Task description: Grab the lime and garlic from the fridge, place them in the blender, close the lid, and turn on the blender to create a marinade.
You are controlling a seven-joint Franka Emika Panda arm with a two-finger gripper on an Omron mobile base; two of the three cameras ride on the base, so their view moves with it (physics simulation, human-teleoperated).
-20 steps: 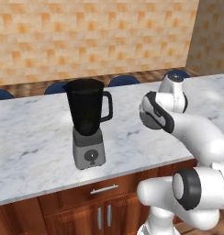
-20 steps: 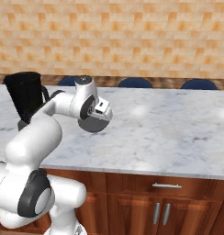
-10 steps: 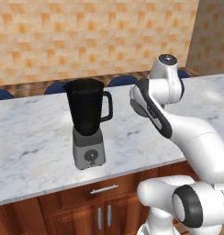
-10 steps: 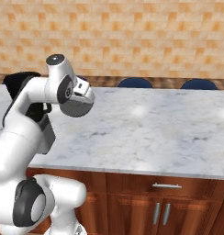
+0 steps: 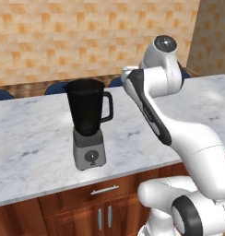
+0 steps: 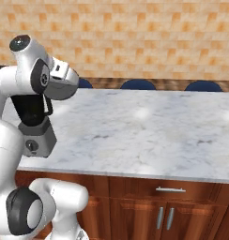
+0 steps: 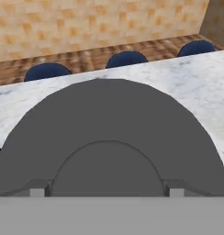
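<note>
While marble counter [image 6: 149, 136] stretches bare rightward, pincer [image 7: 107, 195] grips lid [image 7: 109, 137] tilted, just right of blender [image 5: 88, 122], above counter.

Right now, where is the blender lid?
The lid is held in the gripper, raised above the marble counter just right of the blender, whose jug is uncovered.

The lid [image 6: 61, 85] hangs tilted at the arm's end above the table's [image 6: 149, 136] left part, beside the blender [image 6: 34, 123] near the left front edge.
</note>
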